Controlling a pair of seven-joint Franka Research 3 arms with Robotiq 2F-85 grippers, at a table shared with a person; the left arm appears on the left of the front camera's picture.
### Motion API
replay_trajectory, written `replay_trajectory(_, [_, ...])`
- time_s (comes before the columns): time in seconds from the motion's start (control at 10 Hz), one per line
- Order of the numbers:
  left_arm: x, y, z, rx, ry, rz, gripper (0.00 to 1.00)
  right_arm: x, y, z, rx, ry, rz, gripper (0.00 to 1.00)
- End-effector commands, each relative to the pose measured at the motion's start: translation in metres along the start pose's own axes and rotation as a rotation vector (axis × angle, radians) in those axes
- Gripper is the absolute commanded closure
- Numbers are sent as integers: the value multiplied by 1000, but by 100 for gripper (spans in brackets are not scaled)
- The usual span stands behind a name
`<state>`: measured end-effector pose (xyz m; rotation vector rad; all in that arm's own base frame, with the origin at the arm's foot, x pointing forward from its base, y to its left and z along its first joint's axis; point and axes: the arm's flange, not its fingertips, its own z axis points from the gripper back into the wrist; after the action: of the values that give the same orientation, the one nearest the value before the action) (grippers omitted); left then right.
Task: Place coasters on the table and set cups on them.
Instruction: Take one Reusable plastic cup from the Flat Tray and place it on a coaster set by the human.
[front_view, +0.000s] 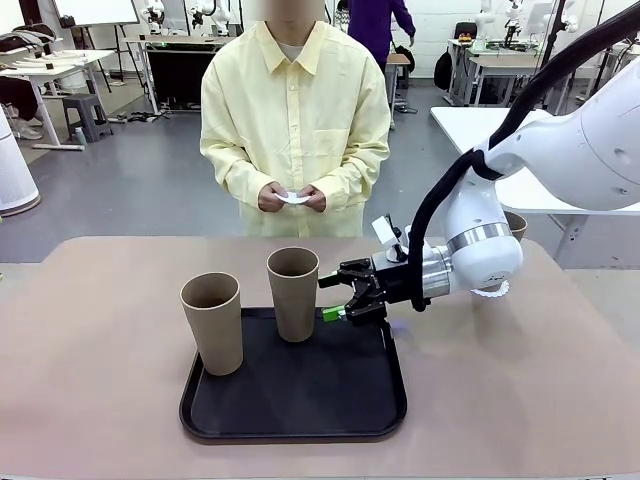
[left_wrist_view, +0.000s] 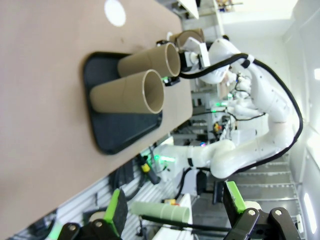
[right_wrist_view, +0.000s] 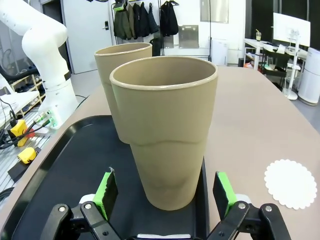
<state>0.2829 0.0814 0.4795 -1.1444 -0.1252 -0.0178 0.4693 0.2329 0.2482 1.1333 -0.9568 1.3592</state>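
Two tan cups stand on the black tray (front_view: 300, 415): one at the left (front_view: 211, 322), one farther back (front_view: 293, 292). My right gripper (front_view: 327, 298) is open at the back cup's right side. In the right wrist view its green-padded fingers (right_wrist_view: 106, 187) straddle that cup's base (right_wrist_view: 165, 130) with gaps on both sides. A third cup (front_view: 516, 224) peeks out behind my right arm. A scalloped coaster (front_view: 492, 291) shows under the right wrist. Another coaster (right_wrist_view: 291, 183) lies on the beige table (front_view: 100, 330). The person's hands hold a white coaster (front_view: 293, 197). My left gripper (left_wrist_view: 175, 205) hangs open, holding nothing, well off the table.
The person stands at the table's far edge, hands held at the waist. The tray (right_wrist_view: 60, 170) takes up the middle near the front edge. Bare tabletop lies to the tray's left and right. My left arm's base (right_wrist_view: 47, 75) stands beyond the table's front edge, toward the left.
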Motion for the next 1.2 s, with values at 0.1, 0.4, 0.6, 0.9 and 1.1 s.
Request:
replay_trajectory(0.1, [-1,0,1,-10,-2,-9,0,-6,-5,-8,7,1,31,0])
replay_trajectory(0.4, [-1,0,1,-10,-2,-9,0,-5,-5,-10,17,-3,25,0])
replay_trajectory(0.6, [-1,0,1,-10,-2,-9,0,-6,-5,-13,21,-1,24,0])
replay_trajectory(0.9, [-1,0,1,-10,-2,-9,0,-5,-7,-13,4,-4,38,0])
replay_trajectory(1.1, [-1,0,1,-10,-2,-9,0,-4,-11,-10,-12,-11,45,0])
